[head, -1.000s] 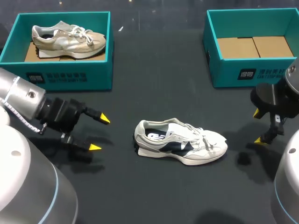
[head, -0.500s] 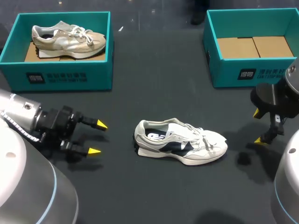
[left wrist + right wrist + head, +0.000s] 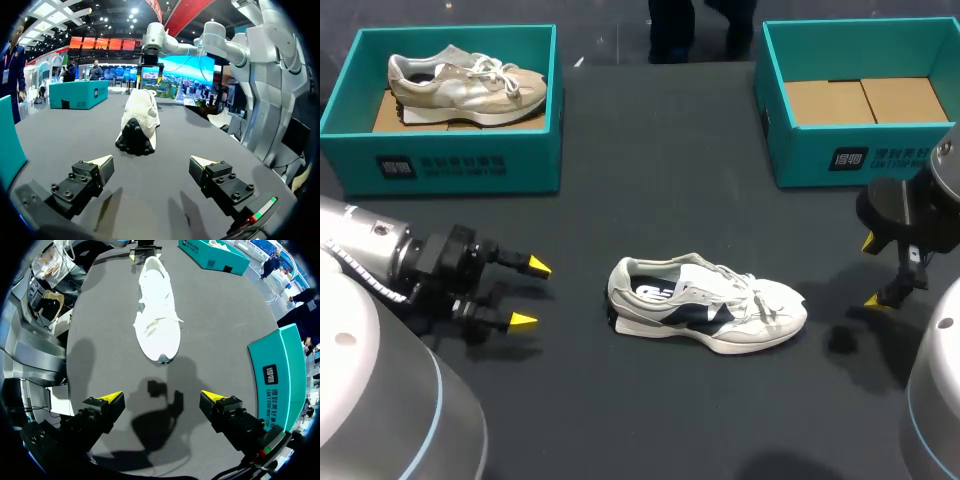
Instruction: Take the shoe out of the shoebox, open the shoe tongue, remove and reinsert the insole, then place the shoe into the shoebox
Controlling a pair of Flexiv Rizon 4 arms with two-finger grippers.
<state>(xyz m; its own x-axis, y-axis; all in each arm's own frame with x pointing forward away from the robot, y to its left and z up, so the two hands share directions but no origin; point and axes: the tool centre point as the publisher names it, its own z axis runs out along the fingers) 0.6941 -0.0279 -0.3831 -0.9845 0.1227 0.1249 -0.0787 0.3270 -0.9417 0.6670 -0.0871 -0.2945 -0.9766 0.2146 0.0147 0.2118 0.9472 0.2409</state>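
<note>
A white shoe with dark navy panels [image 3: 708, 302] lies on its sole in the middle of the dark table, heel to the left and toe to the right. The left gripper [image 3: 528, 293] hangs open a short way left of the heel; in the left wrist view the heel of the shoe [image 3: 138, 123] is straight ahead of the gripper [image 3: 151, 167]. At the right edge the right gripper [image 3: 870, 271] is open with nothing in it. In the right wrist view the shoe's toe [image 3: 157, 315] is ahead of the gripper [image 3: 162, 397]. An empty teal shoebox [image 3: 861, 101] stands at the back right.
A second teal shoebox [image 3: 450, 105] at the back left holds a beige shoe [image 3: 466, 83]. The right box [image 3: 280, 374] also shows beside the right gripper. Bare dark tabletop lies between the boxes and around the shoe.
The left gripper drew back to the left and lower during the first half second, then held still. The right arm and the shoe have not moved.
</note>
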